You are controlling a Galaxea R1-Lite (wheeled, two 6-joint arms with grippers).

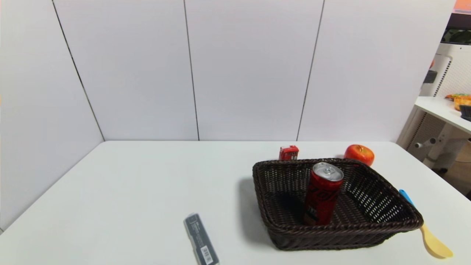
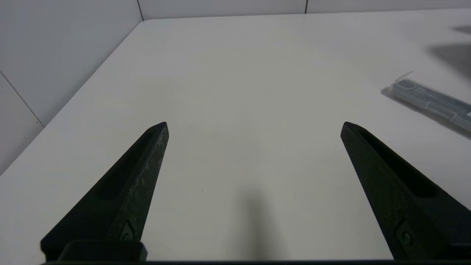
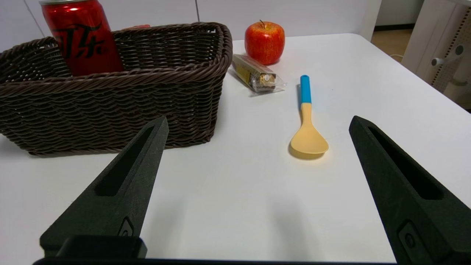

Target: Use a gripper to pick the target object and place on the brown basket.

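We find the red soda can (image 1: 323,194) standing upright inside the brown basket (image 1: 368,228), toward its near wall, which we judge to mean the placing is already done: the can sits free of any grip and nothing leans on it. Its slim, tall shape makes it tippy, so standing it on the woven floor close to the near wall seems a sensible spot. Neither arm shows in the head view, so we take both to be drawn back toward the near edge of the bench (image 1: 147,176). Our right pincer (image 3: 257,123) is spread wide and holds nothing; it hangs low over bare bench just near of the basket's right corner, with the yellow spoon (image 3: 306,125) with a blue handle lying between its tips farther off, and a wrapped snack bar (image 3: 254,73) and the red apple (image 3: 265,36) beyond that. Our left pincer (image 2: 254,125) is likewise wide open and empty, over the bench's left part, with a grey flat case (image 2: 430,101) off to its right. A small red box (image 1: 289,152) stands just behind the basket.
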